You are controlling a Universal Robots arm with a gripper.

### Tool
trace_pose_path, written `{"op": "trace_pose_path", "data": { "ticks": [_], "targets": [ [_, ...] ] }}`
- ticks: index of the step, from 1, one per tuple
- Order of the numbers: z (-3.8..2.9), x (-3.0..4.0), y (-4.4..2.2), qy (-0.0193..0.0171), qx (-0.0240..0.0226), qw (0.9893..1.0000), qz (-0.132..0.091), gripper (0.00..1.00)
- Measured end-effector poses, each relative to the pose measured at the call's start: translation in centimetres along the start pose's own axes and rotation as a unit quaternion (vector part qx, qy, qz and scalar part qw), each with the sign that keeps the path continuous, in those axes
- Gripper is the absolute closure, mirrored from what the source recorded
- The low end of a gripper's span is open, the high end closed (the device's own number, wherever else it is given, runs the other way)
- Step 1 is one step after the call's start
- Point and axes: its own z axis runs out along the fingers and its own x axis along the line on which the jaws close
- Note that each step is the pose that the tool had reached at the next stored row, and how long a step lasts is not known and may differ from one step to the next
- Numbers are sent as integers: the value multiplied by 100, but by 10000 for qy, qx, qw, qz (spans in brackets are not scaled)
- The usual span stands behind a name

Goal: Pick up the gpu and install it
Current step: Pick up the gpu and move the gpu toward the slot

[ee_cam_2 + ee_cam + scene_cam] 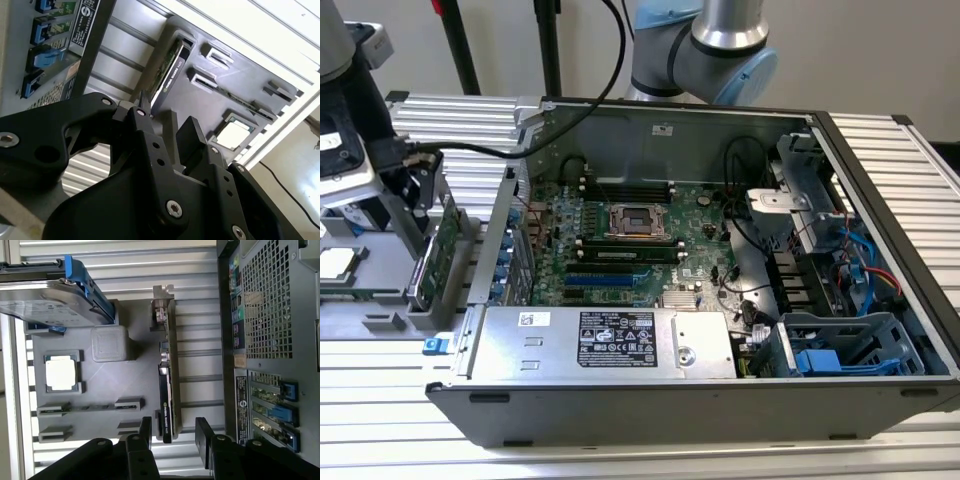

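Note:
The gpu (167, 385) stands on its long edge in a slot of the grey holder tray (100, 385), beside the computer case, with its silver bracket at the far end. It shows as a thin green and black card in the second wrist view (170, 70) and at the exterior view's left (447, 240). My gripper (174, 432) is open, with one black finger (145, 432) on each side of the card's near end and a gap on both sides. In the exterior view the gripper (420, 190) hangs just above the card.
The open computer case (880, 200) holds the green motherboard (630, 240) and a silver power supply (610, 340). Its perforated back panel (270, 315) stands close beside the tray. A processor chip (61, 375) and a drive with blue rails (50, 300) also sit on the tray.

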Motion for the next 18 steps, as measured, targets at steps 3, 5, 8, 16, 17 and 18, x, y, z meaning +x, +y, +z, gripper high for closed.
{"op": "trace_pose_path", "data": {
  "ticks": [3, 5, 8, 16, 17, 18],
  "targets": [
    [19, 0, -1, 0, 0, 10000, 0, 0],
    [31, 0, -2, 1, 1, 10000, 0, 0],
    [47, 0, -2, 1, 1, 10000, 0, 0],
    [82, 1, -4, 1, 1, 10000, 0, 0],
    [86, 1, -4, 1, 1, 10000, 0, 0],
    [90, 1, -5, 1, 1, 10000, 0, 0]
  ]
}}
